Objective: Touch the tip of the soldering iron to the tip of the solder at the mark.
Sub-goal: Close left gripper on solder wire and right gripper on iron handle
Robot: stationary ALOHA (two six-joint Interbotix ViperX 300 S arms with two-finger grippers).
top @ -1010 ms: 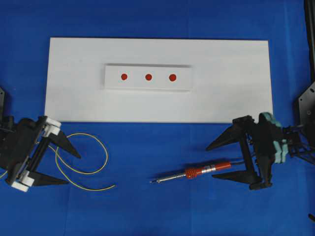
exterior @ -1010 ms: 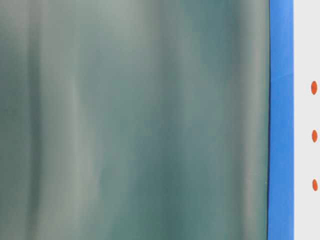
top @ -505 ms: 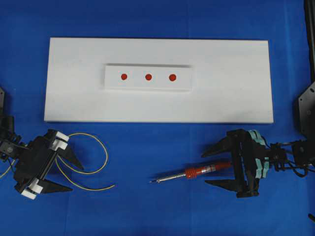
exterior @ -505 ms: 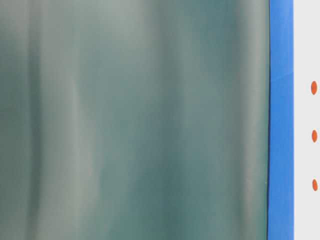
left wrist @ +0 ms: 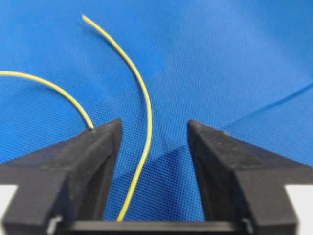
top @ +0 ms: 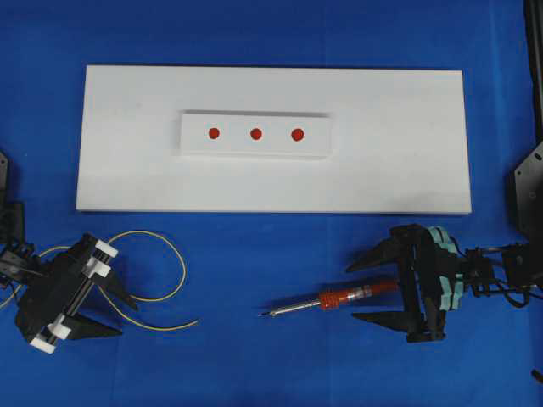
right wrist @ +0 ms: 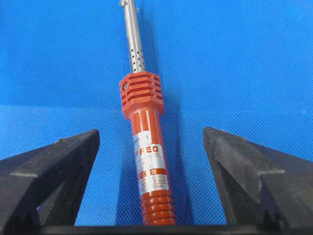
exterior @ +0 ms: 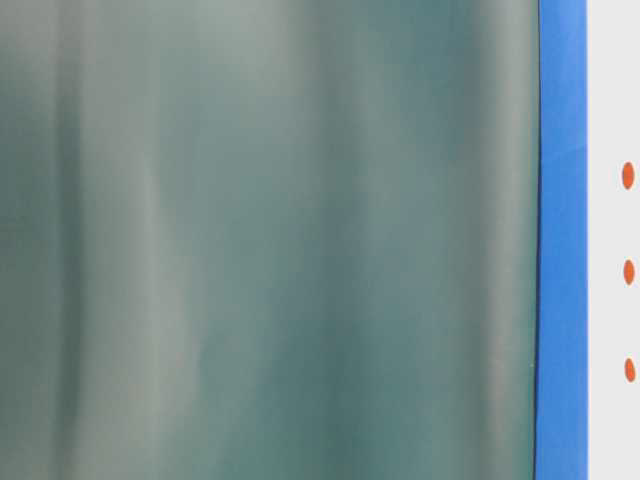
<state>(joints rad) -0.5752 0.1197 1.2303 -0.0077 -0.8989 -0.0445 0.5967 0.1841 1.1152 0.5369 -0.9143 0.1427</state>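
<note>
So far neither tool is picked up, and the meeting of tips at a mark lies wholly ahead. At the left, the left gripper [top: 106, 316] sits low over the blue table [top: 254, 356] with its fingers [left wrist: 95, 147] part-way spread and a strand of the solder [top: 157, 292] running up between them, apparently clear of both pads; the wire lies in a loose loop on the cloth, its free end pointing toward the middle. Across the middle, the white board [top: 407, 136] carries a raised strip [top: 195, 144] with three red marks [top: 255, 133] (which one is meant I cannot say). To the right, the iron [top: 339, 298] lies flat on the table, tip toward the solder, its orange handle between the widely spread fingers [right wrist: 54, 161] of the right gripper [top: 365, 291], not touching either. Both grasps, the lift and the carry remain.
</note>
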